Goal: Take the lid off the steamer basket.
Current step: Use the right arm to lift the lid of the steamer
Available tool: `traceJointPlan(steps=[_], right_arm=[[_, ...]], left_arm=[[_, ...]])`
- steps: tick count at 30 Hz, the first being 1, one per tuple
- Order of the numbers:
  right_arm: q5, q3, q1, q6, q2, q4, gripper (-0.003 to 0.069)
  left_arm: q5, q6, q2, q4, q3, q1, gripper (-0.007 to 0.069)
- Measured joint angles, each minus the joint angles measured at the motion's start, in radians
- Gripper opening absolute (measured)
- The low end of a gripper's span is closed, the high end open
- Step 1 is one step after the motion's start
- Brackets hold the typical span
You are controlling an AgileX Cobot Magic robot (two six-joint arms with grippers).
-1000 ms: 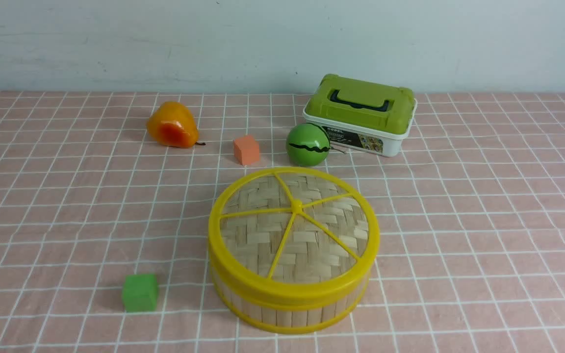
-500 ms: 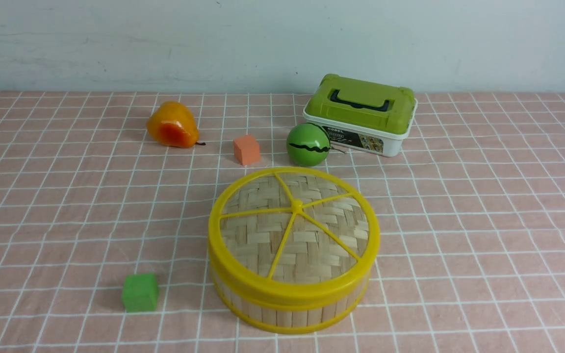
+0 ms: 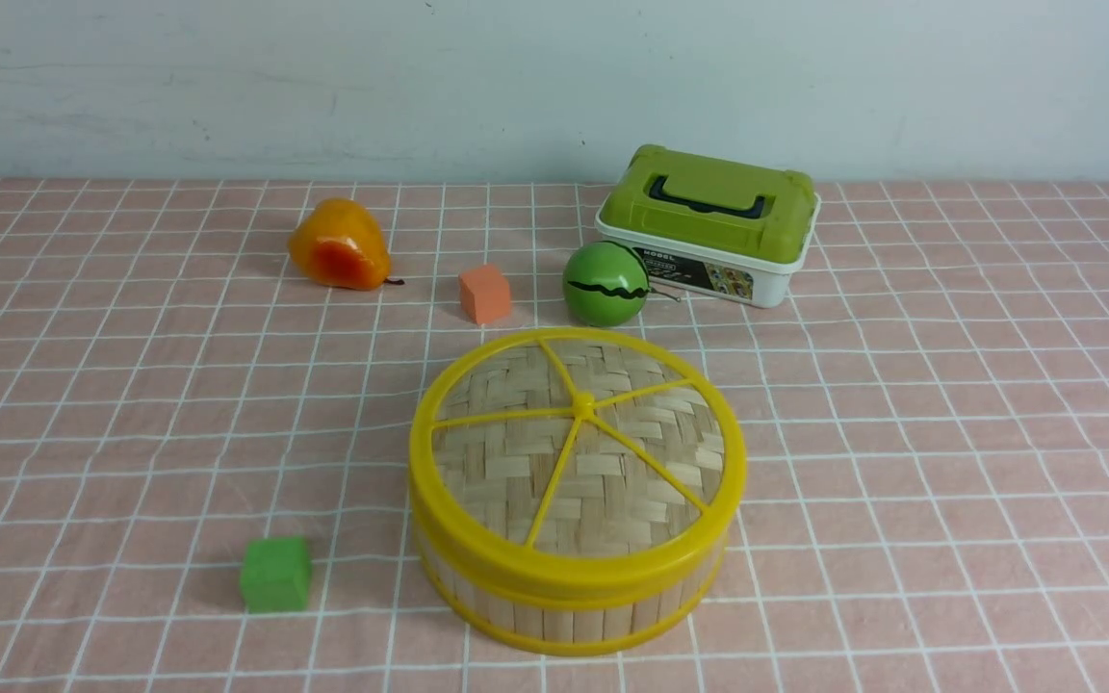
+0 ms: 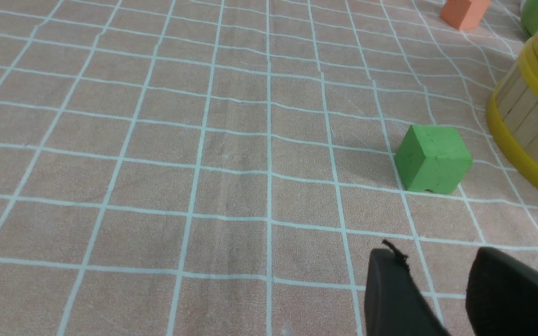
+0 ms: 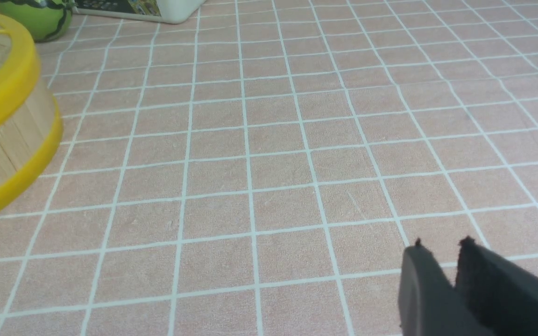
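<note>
From my seat I count one steamer basket (image 3: 569, 608), sitting near the middle of the pink checked tabletop (image 3: 949, 462), a little toward my side. Its one lid (image 3: 577, 452) is seated flat on top and covers the opening fully, with five yellow spokes meeting at the centre knob.

Around the basket I count five other things. There are two cubes: a green cube (image 3: 275, 575) at about 8 o'clock from the basket, near it but not touching, and an orange cube (image 3: 484, 294) at about 11 o'clock. There are two toy fruits: a green striped melon (image 3: 605, 284) at 12 o'clock, just beyond the lid's far edge, and an orange pear (image 3: 338, 246) lying farther out at about 10 o'clock. One white box with a green handled lid (image 3: 709, 231) stands at 1 o'clock, just behind the melon.

I have two grippers, each seen only by its own wrist camera. The left gripper (image 4: 437, 254) hangs low over bare cloth with its two fingers apart, holding nothing; the green cube lies ahead of it. The right gripper (image 5: 442, 243) is also over bare cloth, empty, with its fingers drawn almost together and only a sliver between the tips. Neither touches the basket.
</note>
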State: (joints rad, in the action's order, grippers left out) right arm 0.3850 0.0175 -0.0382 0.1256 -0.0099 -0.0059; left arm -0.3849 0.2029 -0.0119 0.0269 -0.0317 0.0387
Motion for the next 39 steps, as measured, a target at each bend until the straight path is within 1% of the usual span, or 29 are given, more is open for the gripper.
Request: traceJointPlan(steps=[17, 20, 22, 23, 26, 27, 28, 30, 31, 32, 35, 39], right_arm=[[0.000, 0.000, 0.000, 0.000, 0.000, -0.001, 0.0115], [0.000, 0.000, 0.000, 0.000, 0.000, 0.020, 0.0119], [0.000, 0.000, 0.000, 0.005, 0.000, 0.078, 0.0118], [0.000, 0.000, 0.000, 0.007, 0.000, 0.086, 0.0118], [0.006, 0.000, 0.000, 0.106, 0.000, 0.322, 0.0120], [0.009, 0.000, 0.000, 0.115, 0.000, 0.360, 0.0120], [0.016, 0.003, 0.000, 0.194, 0.000, 0.522, 0.0122], [0.025, 0.009, 0.000, 0.282, 0.000, 0.720, 0.0126], [0.023, 0.009, 0.000, 0.307, 0.000, 0.796, 0.0127], [0.019, 0.009, 0.000, 0.316, 0.000, 0.841, 0.0128], [0.012, 0.009, 0.000, 0.308, 0.000, 0.863, 0.0129], [0.000, 0.009, 0.000, 0.228, 0.000, 0.843, 0.0134]], left_arm=[[0.000, 0.000, 0.000, 0.000, 0.000, 0.000, 0.0239], [0.000, 0.000, 0.000, 0.000, 0.000, 0.000, 0.0239], [0.000, 0.000, 0.000, 0.000, 0.000, 0.000, 0.0239], [0.000, 0.000, 0.000, 0.000, 0.000, 0.000, 0.0239], [0.000, 0.000, 0.000, 0.000, 0.000, 0.000, 0.0239], [0.000, 0.000, 0.000, 0.000, 0.000, 0.000, 0.0239], [0.000, 0.000, 0.000, 0.000, 0.000, 0.000, 0.0239], [0.000, 0.000, 0.000, 0.000, 0.000, 0.000, 0.0239], [0.000, 0.000, 0.000, 0.000, 0.000, 0.000, 0.0239], [0.000, 0.000, 0.000, 0.000, 0.000, 0.000, 0.0239], [0.000, 0.000, 0.000, 0.000, 0.000, 0.000, 0.0239], [0.000, 0.000, 0.000, 0.000, 0.000, 0.000, 0.0239]])
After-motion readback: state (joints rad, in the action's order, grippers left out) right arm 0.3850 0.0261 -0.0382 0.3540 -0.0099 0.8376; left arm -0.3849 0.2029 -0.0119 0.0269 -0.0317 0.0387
